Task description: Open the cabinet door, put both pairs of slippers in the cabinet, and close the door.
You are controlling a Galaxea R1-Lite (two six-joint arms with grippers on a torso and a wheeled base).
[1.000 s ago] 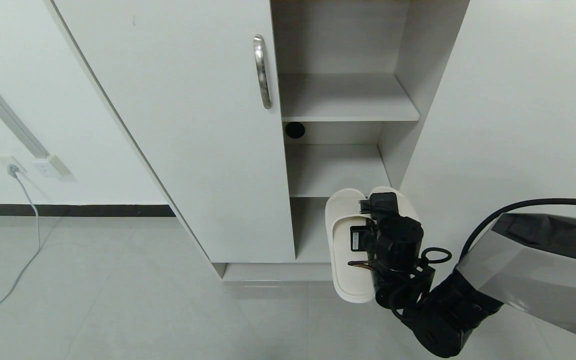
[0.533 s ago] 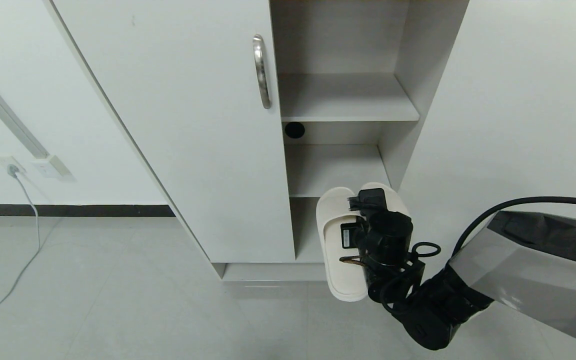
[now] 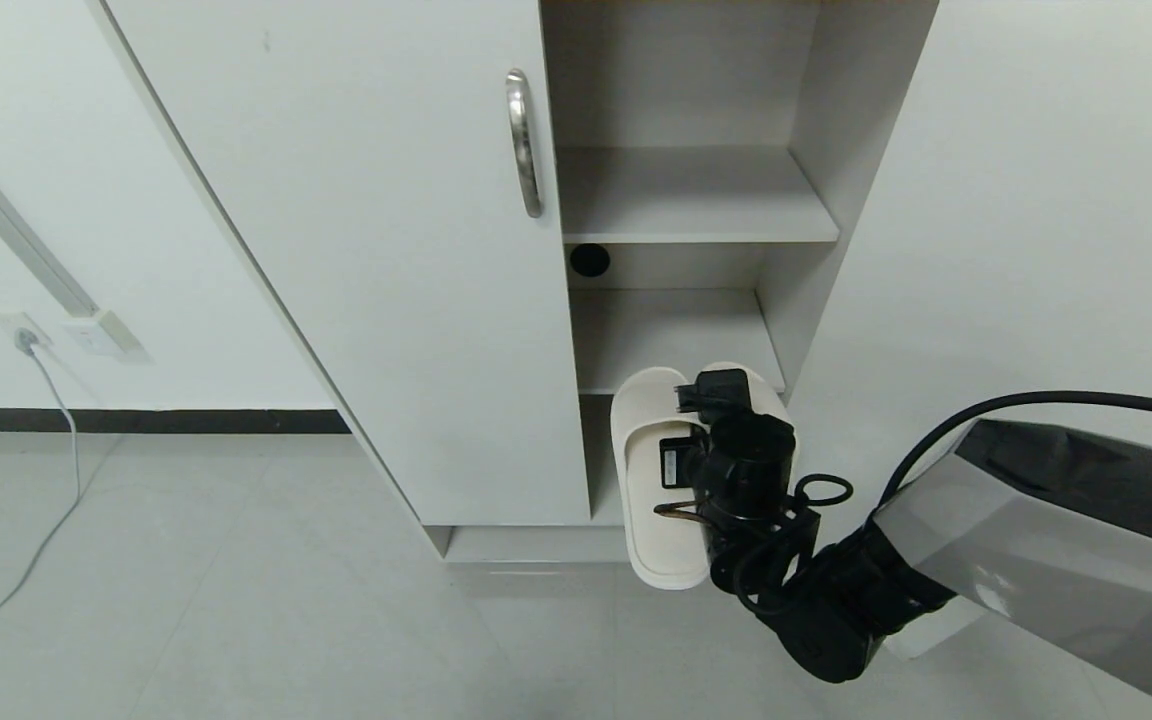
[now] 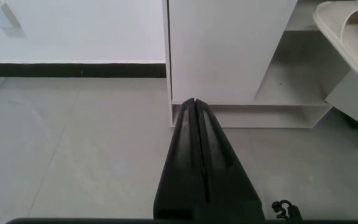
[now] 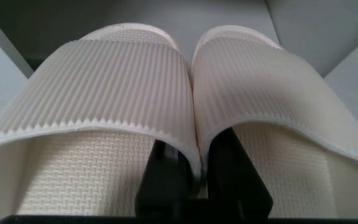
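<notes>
My right gripper [image 3: 704, 470] is shut on a pair of cream slippers [image 3: 648, 470], held side by side in front of the open cabinet [image 3: 686, 200], level with its lowest compartment. In the right wrist view the fingers [image 5: 166, 177] pinch the two inner edges of the slippers [image 5: 191, 124] together, toes pointing into the cabinet. The cabinet door [image 3: 366, 250] with its metal handle [image 3: 524, 140] is shut; the right door stands swung open to the right. My left gripper [image 4: 194, 124] is shut with nothing in it, low over the floor in front of the cabinet base; a slipper edge [image 4: 347, 37] shows beyond it.
The cabinet has two bare shelves [image 3: 691, 195] and a bottom compartment [image 3: 611, 470]. A wall socket with a grey cable [image 3: 31, 345] is at the left. Grey tiled floor [image 3: 236, 620] lies open before the cabinet.
My right gripper has carried the slippers leftward and a little farther toward the cabinet opening. The left arm and the door have stayed put.
</notes>
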